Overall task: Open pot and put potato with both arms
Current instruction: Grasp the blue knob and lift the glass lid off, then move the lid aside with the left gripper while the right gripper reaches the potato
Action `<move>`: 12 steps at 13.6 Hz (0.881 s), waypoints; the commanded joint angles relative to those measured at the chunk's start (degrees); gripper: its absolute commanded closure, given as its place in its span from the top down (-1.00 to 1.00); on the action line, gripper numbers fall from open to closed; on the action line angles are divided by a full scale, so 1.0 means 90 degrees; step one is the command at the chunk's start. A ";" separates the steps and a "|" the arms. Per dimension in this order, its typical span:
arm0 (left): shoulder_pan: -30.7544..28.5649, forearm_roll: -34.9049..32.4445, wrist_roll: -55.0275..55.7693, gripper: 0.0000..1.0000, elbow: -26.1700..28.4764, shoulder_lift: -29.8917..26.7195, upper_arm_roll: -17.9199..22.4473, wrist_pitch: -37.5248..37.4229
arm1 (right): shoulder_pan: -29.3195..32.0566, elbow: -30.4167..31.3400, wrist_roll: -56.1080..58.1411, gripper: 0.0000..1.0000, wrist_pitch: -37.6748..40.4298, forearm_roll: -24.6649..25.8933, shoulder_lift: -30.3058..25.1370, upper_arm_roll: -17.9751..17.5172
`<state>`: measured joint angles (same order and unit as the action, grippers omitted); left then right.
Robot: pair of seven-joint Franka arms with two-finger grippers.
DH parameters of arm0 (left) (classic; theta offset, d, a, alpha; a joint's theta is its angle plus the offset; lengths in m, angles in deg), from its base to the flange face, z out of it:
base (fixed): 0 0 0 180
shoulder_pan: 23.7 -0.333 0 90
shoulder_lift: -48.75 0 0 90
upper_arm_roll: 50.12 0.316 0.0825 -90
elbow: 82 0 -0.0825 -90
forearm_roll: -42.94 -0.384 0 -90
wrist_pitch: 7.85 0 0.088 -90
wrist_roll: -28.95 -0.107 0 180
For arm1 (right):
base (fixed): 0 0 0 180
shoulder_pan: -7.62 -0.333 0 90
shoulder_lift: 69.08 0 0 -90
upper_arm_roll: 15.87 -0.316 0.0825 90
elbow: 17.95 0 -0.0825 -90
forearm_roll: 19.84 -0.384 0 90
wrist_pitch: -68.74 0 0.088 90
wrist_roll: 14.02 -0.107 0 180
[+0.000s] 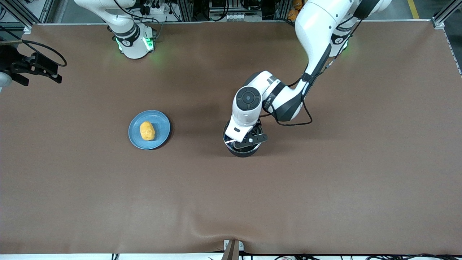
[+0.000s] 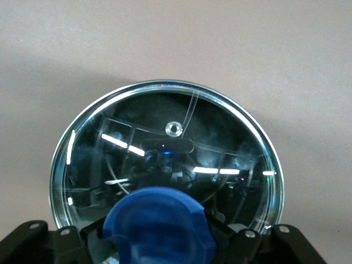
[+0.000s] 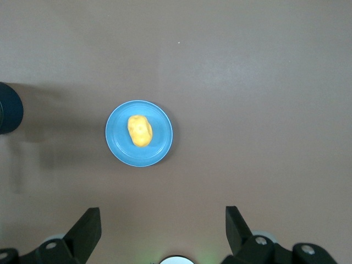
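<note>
The pot (image 1: 244, 147) is placed mid-table, its glass lid (image 2: 165, 148) on. The lid's blue knob (image 2: 159, 225) is pinched by the left gripper (image 1: 249, 139). The potato (image 1: 147, 130) is set on a blue plate (image 1: 161, 124) toward the right arm's end. The right gripper (image 3: 162, 234) is held spread, high over the table (image 1: 325, 187), waiting.

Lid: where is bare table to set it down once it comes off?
Bare cloth lies between the pot and the plate, and from both down to the camera-side edge. The plate holds the potato; the left hand covers the lid.
</note>
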<state>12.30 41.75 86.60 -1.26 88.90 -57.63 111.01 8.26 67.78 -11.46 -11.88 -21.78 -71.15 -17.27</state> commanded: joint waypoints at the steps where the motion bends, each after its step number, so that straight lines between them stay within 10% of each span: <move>1: -0.0141 -0.0248 0.0205 -1.00 0.0061 -0.0534 0.0034 -0.0482 | 0.0047 -0.0179 -0.0011 1.00 0.0071 0.0030 0.0074 -0.0039; 12: -0.2397 -0.0239 -0.2263 -1.00 0.2717 -0.3394 -0.0074 -0.0424 | -0.0022 -0.0209 -0.0030 1.00 -0.0259 -0.0027 0.1451 -0.0049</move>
<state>-6.83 40.21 69.66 17.49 64.43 -57.37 106.67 8.11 67.82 -11.42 -13.43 -21.78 -59.99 -17.41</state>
